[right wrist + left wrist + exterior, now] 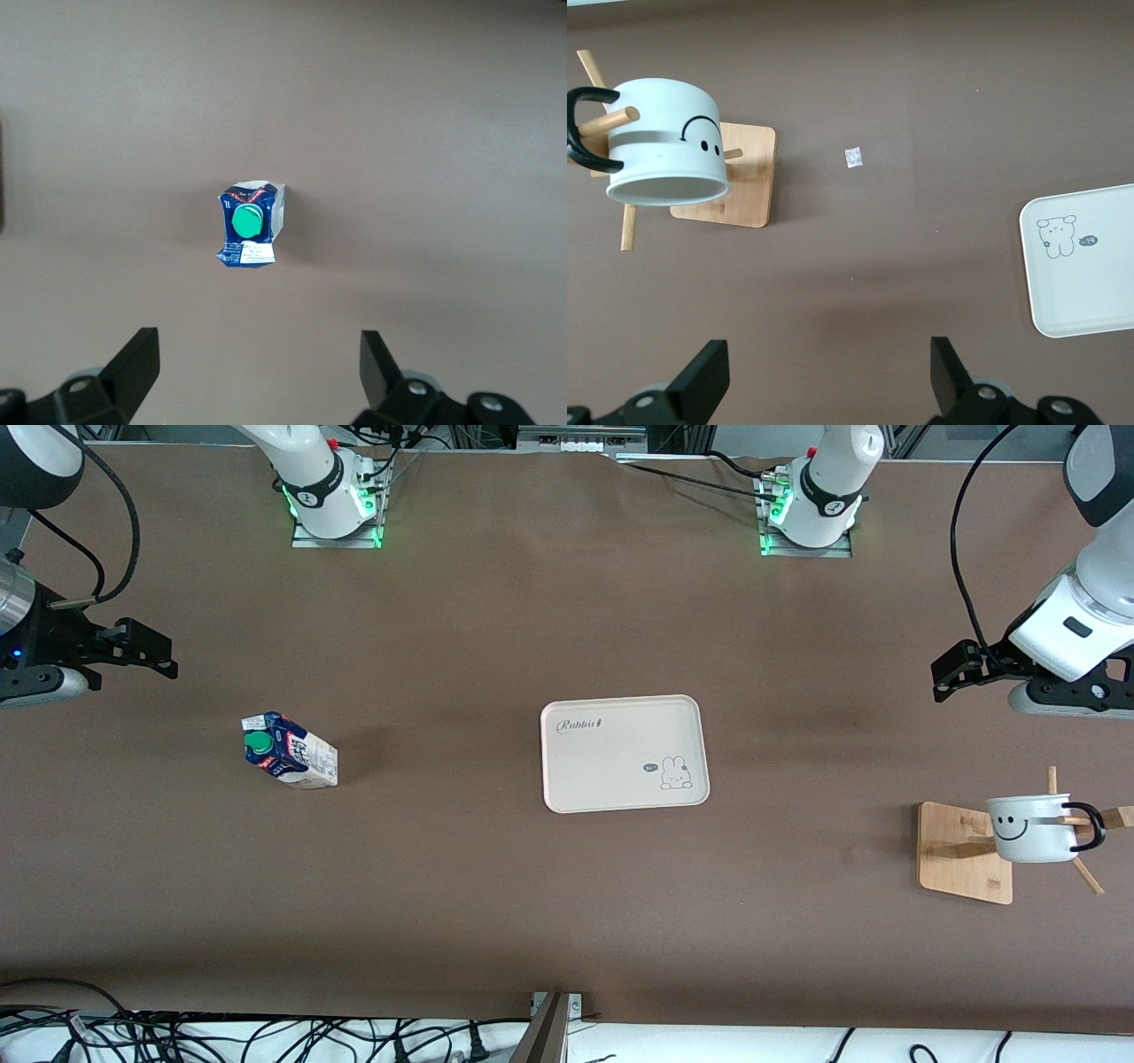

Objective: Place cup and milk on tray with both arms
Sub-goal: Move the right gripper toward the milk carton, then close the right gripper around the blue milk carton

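Observation:
The cream tray (611, 775) with "Rabbit" lettering lies empty in the middle of the table; its corner shows in the left wrist view (1090, 292). The milk carton (288, 751) stands upright toward the right arm's end, its green cap showing in the right wrist view (250, 226). The smiley cup (1032, 828) hangs tilted on a peg of the wooden rack (961, 855) toward the left arm's end; it also shows in the left wrist view (669, 150). My right gripper (155, 651) (261, 363) is open and empty over bare table beside the milk. My left gripper (946, 673) (830, 372) is open and empty over bare table beside the rack.
The rack's square base (749, 177) and its sticking-out pegs surround the cup. A small white scrap (852, 158) lies on the brown table between rack and tray. Cables hang below the table's edge nearest the front camera.

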